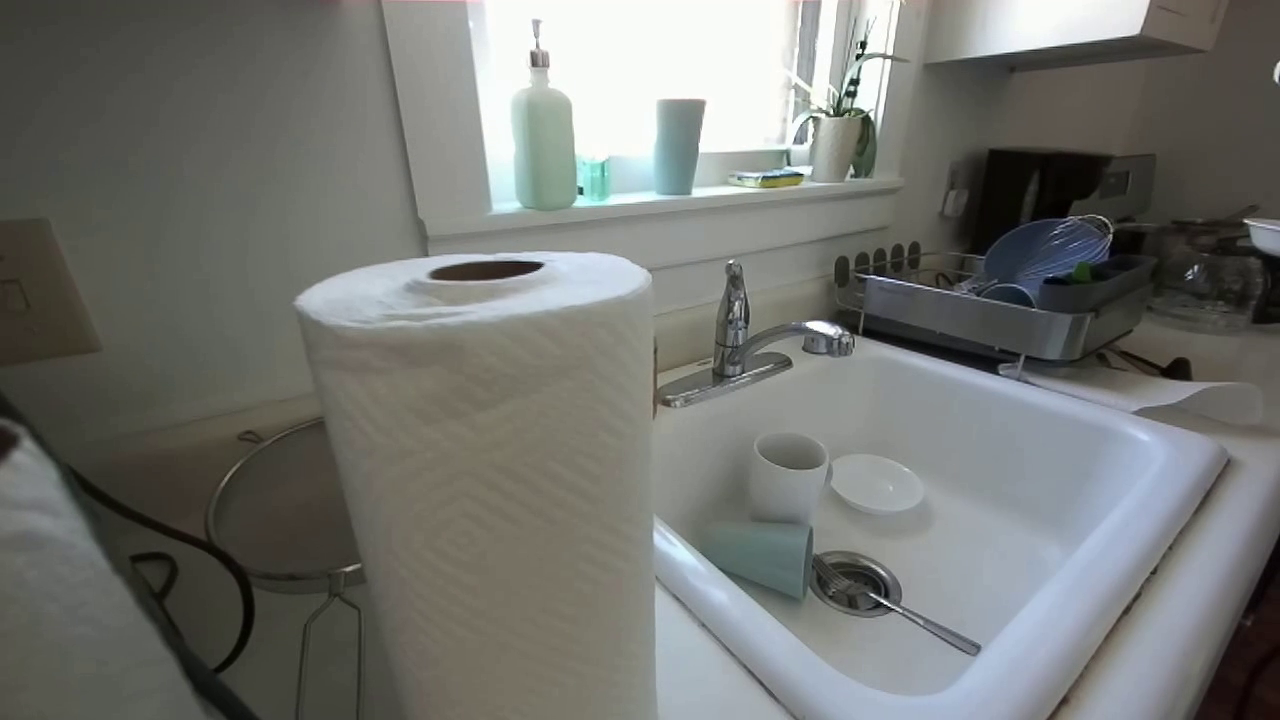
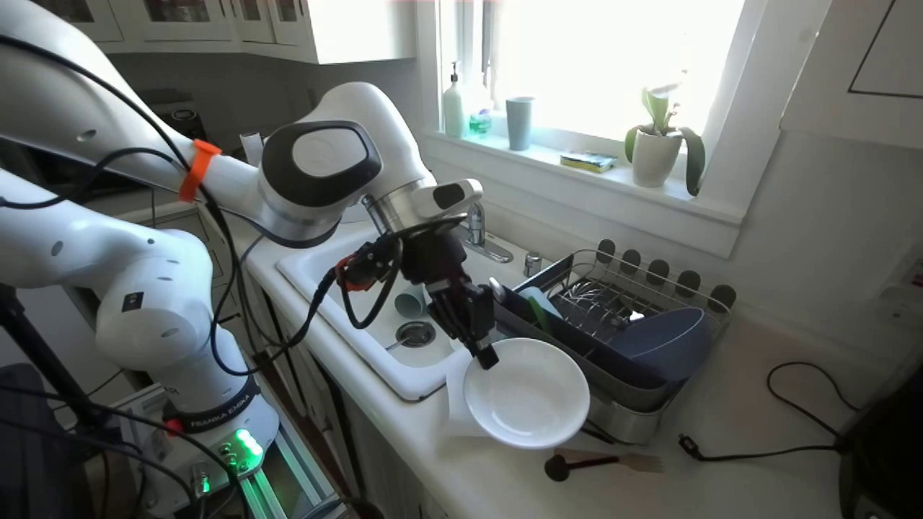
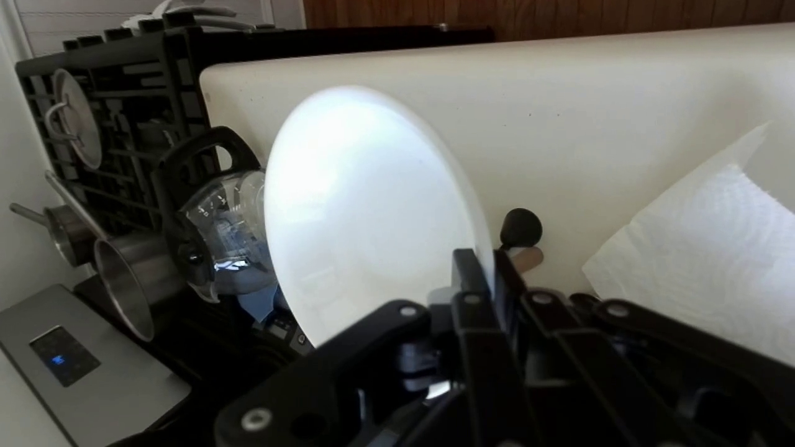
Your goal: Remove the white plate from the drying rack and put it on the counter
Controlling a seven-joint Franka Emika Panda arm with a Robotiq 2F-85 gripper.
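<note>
My gripper (image 2: 484,355) is shut on the rim of the white plate (image 2: 530,396). The wrist view shows the gripper (image 3: 486,267) with one finger on each side of the rim of the tilted plate (image 3: 366,198). In an exterior view the plate appears in front of the drying rack (image 2: 626,424), over the counter (image 2: 497,479). It looks raised above the counter; the exact height cannot be told. The rack also shows in an exterior view (image 1: 965,318), holding a blue bowl and a whisk. The counter shows under the plate in the wrist view (image 3: 621,112).
A paper towel sheet (image 3: 714,254) lies on the counter beside the sink (image 1: 1080,480). A dark spoon (image 2: 559,467) and a wooden utensil (image 2: 642,462) lie near the plate. A glass carafe (image 3: 230,230) and a black cable (image 2: 757,454) are farther along. Cups lie in the sink.
</note>
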